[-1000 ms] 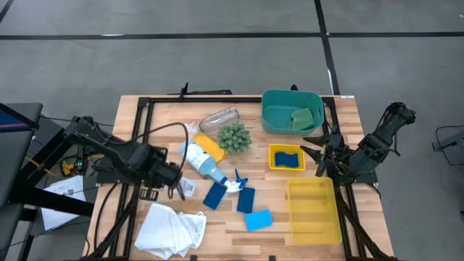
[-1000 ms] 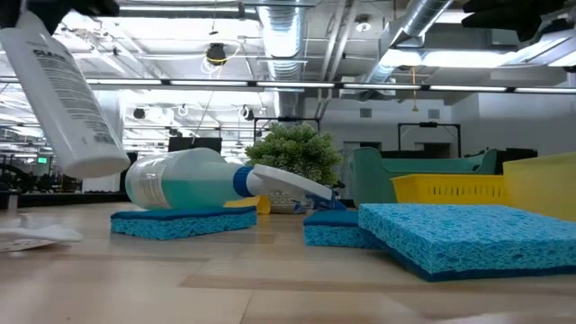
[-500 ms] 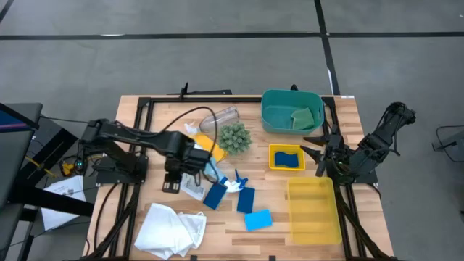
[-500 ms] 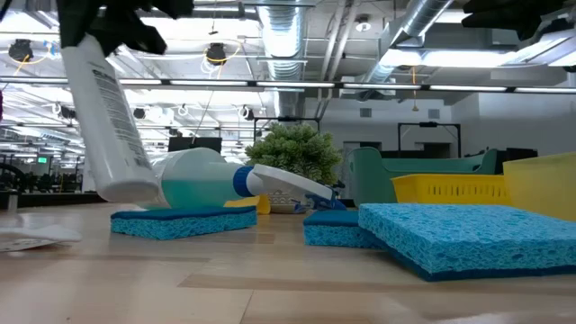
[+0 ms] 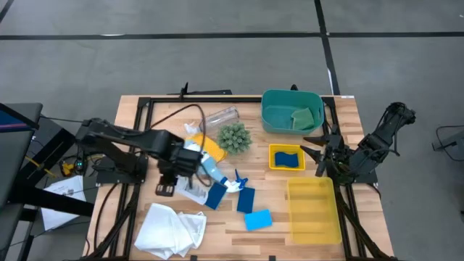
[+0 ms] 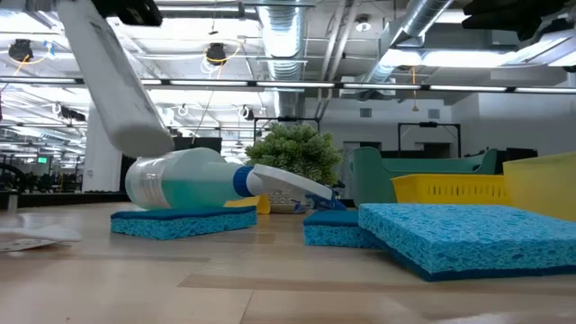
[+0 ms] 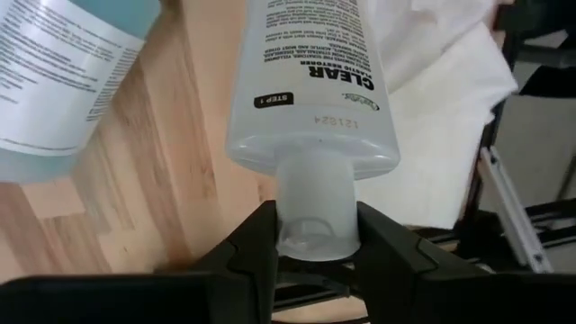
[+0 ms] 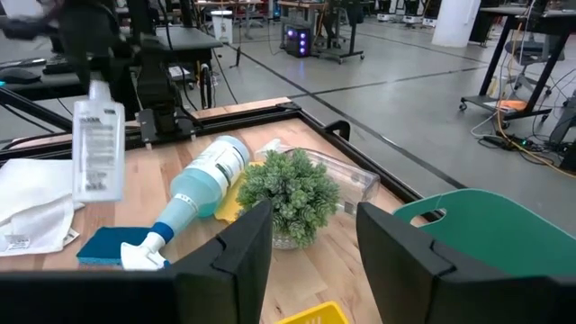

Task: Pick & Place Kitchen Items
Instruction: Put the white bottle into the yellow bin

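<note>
Wood tabletop [image 5: 138,127]: spray bottle [image 5: 206,164], plant ball [image 5: 233,136] beside left pincer's [image 7: 315,254] white bottle [image 7: 310,81].

A wooden desk [image 5: 138,116] is laid with a white cloth [image 5: 170,228], blue sponges [image 5: 246,199], a spray bottle [image 5: 210,168], a plant ball [image 5: 233,136], and teal [image 5: 291,110] and yellow bins [image 5: 313,210].

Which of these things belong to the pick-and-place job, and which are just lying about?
Job: labelled bottle in left tool, spray bottle, blue sponges, yellow sponge, clear cup, white cloth.
Lying about: plant ball, teal bin, yellow bins; right tool idle.
</note>
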### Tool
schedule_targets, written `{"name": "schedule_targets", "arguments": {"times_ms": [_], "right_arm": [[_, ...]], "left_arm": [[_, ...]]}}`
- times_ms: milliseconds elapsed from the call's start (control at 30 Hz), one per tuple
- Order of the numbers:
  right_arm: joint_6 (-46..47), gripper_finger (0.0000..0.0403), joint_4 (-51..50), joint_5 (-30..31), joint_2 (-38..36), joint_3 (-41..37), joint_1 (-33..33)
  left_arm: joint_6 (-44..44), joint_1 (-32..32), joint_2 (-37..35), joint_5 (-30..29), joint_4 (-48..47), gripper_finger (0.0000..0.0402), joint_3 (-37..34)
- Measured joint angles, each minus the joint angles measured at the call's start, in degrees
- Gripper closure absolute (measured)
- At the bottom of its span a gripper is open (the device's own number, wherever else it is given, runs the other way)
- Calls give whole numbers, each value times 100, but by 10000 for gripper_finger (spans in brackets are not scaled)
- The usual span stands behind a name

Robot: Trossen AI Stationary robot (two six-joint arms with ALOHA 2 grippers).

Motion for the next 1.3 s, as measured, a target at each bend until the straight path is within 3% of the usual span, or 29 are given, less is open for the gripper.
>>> {"name": "schedule_targets", "arguments": {"times_ms": [267, 467, 1000, 1300], "right_arm": [[-15, 249, 0, 38, -2, 0, -4], [-17, 249, -4, 175, -7, 0, -4], [-126, 249, -42, 155, -7, 0, -2], [-437, 249, 62, 220, -84, 0, -2]], "left_arm": [[-39, 182, -1097, -576, -4, 293, 35], [2, 468, -1481, -863, -1, 293, 151], [-971, -284, -105, 290, 15, 293, 149], [-2053, -618, 46, 764, 7, 293, 147]]}}
